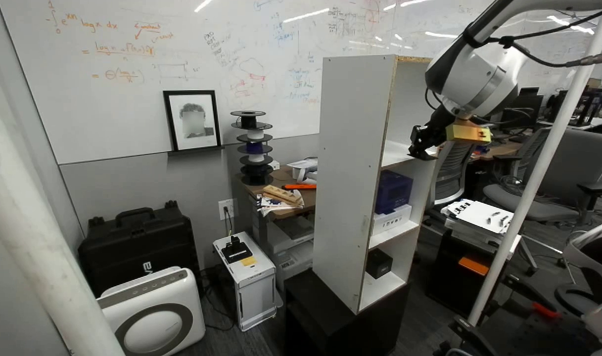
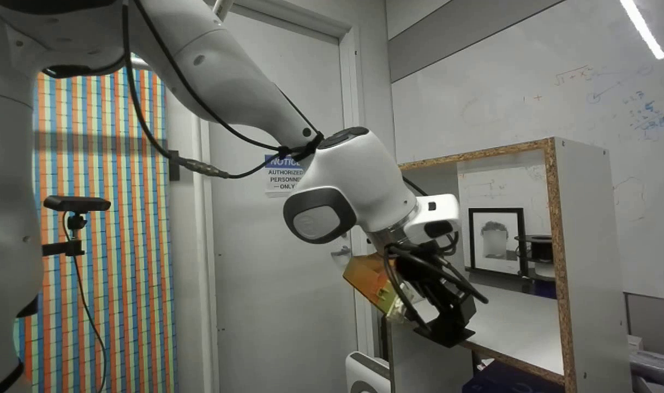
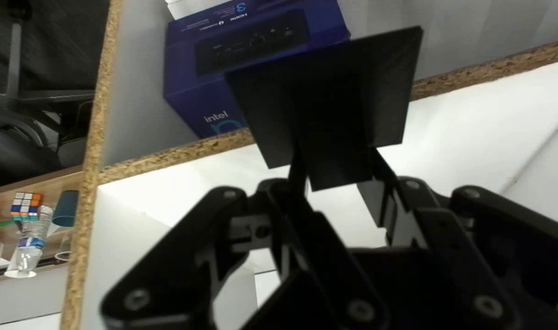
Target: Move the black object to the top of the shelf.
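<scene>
1. Gripper [image 3: 338, 169] is pinching the black object [image 3: 327, 98] near its middle.
2. In an exterior view, it is hanging by the front of the shelf [image 1: 352, 153], whose top is lying at 11 o'clock.
3. Probably light, stiff, slippery; central hold is seeming best.

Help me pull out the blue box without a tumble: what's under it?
A white box is under the blue box, in the middle compartment of the shelf. The top beneath the blue box is covered, and the shelf's side hides part of both.
</scene>
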`<action>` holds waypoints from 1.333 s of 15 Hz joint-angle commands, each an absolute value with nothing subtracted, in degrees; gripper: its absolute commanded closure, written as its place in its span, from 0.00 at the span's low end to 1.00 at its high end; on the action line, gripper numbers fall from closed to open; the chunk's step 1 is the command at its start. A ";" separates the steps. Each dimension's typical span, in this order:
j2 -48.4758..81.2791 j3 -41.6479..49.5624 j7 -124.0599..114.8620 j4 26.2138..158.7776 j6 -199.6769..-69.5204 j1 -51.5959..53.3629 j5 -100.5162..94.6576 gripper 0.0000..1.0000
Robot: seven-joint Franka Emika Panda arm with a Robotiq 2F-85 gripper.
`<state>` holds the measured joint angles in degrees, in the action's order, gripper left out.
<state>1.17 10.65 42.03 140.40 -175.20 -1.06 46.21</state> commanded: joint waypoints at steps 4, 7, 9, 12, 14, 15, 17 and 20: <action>-17.57 6.80 32.18 154.59 -178.83 -6.13 35.07 0.83; -23.81 7.00 21.53 155.49 -178.12 -8.94 21.61 0.83; -27.45 1.77 18.96 153.06 -175.24 -14.95 19.88 0.83; -31.44 -2.12 13.91 147.71 -169.98 -20.09 17.63 0.83; -31.91 0.29 6.43 142.64 -167.06 -18.58 10.27 0.83; -31.21 0.47 3.74 139.47 -165.58 -18.23 8.49 0.83; -28.18 0.32 -0.67 133.57 -164.82 -18.13 6.02 0.83; -22.12 0.39 -5.68 126.78 -165.81 -18.17 4.20 0.84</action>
